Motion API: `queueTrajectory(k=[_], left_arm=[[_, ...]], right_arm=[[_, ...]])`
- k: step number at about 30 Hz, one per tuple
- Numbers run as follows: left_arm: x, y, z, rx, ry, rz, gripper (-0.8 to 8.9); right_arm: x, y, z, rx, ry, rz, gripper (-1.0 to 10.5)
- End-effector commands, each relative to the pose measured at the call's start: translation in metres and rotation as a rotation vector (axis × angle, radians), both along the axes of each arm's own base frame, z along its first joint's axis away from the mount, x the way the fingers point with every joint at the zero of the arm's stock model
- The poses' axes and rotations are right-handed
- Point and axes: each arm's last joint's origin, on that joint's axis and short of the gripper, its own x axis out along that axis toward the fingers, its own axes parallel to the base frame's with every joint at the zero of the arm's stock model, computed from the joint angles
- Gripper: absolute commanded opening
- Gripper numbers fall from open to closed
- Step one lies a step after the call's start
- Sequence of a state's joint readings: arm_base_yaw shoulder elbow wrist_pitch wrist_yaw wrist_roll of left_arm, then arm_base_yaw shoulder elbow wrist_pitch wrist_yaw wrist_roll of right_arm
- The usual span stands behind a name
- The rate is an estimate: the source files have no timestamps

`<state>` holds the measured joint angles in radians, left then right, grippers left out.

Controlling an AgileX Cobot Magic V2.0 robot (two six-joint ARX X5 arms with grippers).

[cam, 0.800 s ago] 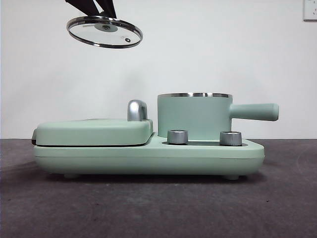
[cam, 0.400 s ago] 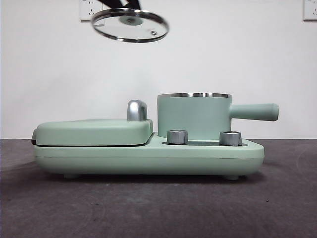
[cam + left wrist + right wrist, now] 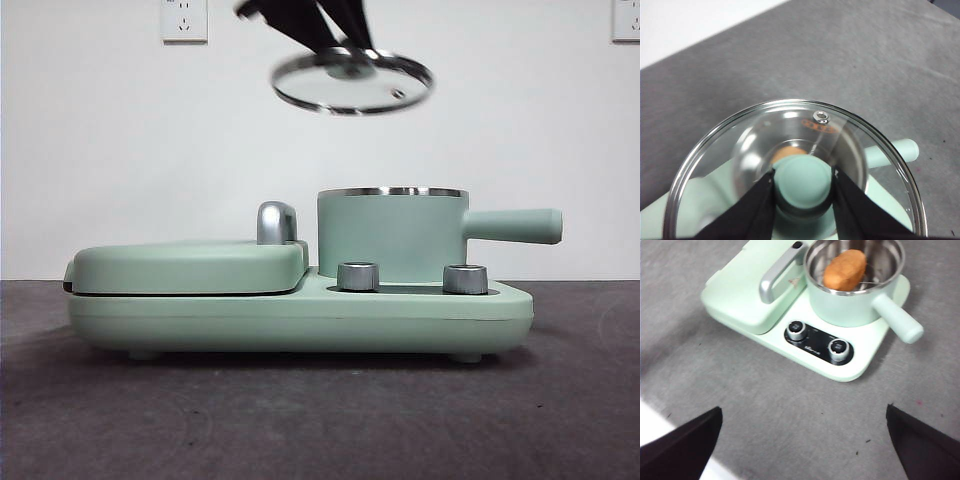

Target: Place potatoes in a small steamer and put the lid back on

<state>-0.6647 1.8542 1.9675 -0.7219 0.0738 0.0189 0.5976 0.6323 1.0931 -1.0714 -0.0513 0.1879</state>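
My left gripper (image 3: 803, 186) is shut on the mint-green knob of the clear glass lid (image 3: 352, 82) and holds it in the air, tilted, above and slightly left of the small steamer (image 3: 392, 235). The lid (image 3: 730, 150) fills the left wrist view, with the steamer's steel inside and a bit of the potato (image 3: 789, 152) showing through the glass. In the right wrist view the orange-brown potato (image 3: 844, 269) lies inside the steamer (image 3: 852, 305). My right gripper (image 3: 802, 440) is open and empty, high above the table in front of the appliance.
The steamer stands on a mint-green appliance base (image 3: 300, 320) with two steel dials (image 3: 359, 276) and a flat griddle cover (image 3: 185, 266) with a chrome handle (image 3: 277, 222) on the left. The steamer's side handle (image 3: 512, 225) sticks out right. Grey table all round.
My left gripper has carried the lid rightward from above the griddle to above the steamer, and a little lower. The steamer and base have not moved.
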Motion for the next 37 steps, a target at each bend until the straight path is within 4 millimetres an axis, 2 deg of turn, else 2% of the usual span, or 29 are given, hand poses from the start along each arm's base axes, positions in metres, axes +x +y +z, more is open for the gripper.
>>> queueTrajectory(k=[1,10,15,27,37], left_arm=[[0.006,-0.017,-0.004,-0.016,-0.051,-0.036,0.15],[0.029,-0.05,-0.041,-0.039,-0.078,-0.058,0.15],[0.037,-0.057,-0.062,0.008,-0.057,-0.026,0.15],[0.041,-0.051,-0.065,0.034,-0.045,0.019,0.15],[0.043,-0.054,-0.072,0.027,-0.017,0.031,0.15]], right_arm=[[-0.006,-0.004,0.003,0.05,-0.02,-0.025,5.1],[-0.02,-0.014,0.005,0.099,-0.052,-0.065,5.1],[-0.02,-0.015,0.005,0.087,-0.05,-0.082,5.1],[-0.019,-0.015,0.004,0.089,-0.048,-0.092,5.1],[-0.019,-0.015,0.004,0.093,-0.046,-0.117,5.1]])
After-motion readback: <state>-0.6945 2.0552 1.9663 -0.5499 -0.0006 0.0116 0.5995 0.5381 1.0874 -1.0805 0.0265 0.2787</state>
